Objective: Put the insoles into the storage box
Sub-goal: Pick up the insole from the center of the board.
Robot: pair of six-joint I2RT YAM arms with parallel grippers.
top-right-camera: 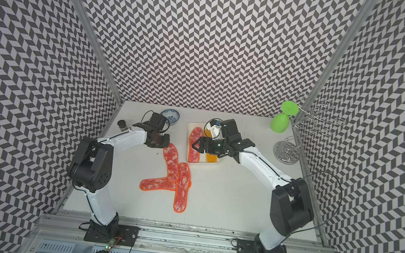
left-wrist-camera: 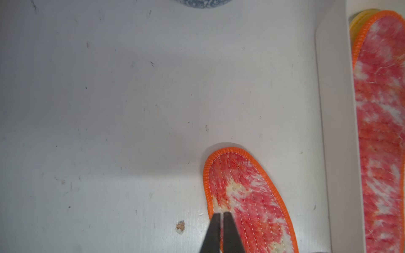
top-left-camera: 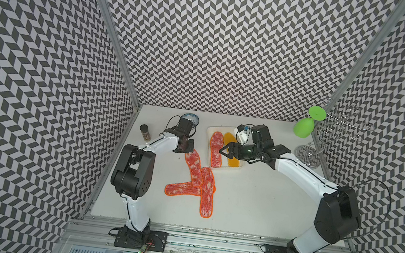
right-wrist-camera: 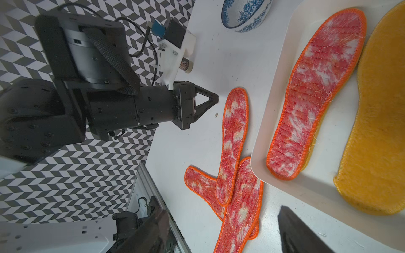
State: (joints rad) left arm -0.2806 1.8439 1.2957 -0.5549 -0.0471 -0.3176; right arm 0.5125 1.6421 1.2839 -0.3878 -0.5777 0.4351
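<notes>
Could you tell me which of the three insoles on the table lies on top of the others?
The farthest, slanted insole; its orange edging runs unbroken across both others.

Yellow insole [top-left-camera: 229,138] half hidden under right arm [top-left-camera: 296,167] (both top views), bowl [left-wrist-camera: 203,2] cropped

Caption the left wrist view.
Left gripper at a mottled red, orange-edged fabric insole beside the white plastic storage box.

My left arm [top-left-camera: 165,141] reaches forward, wrist bent down, left gripper [left-wrist-camera: 221,215] pointing downward, jaws nearly together with only a thin slit between. My right arm [top-left-camera: 296,167] stretches inward, right gripper [top-left-camera: 222,151] turned sideways, jaws spread wide, holding nothing.
</notes>
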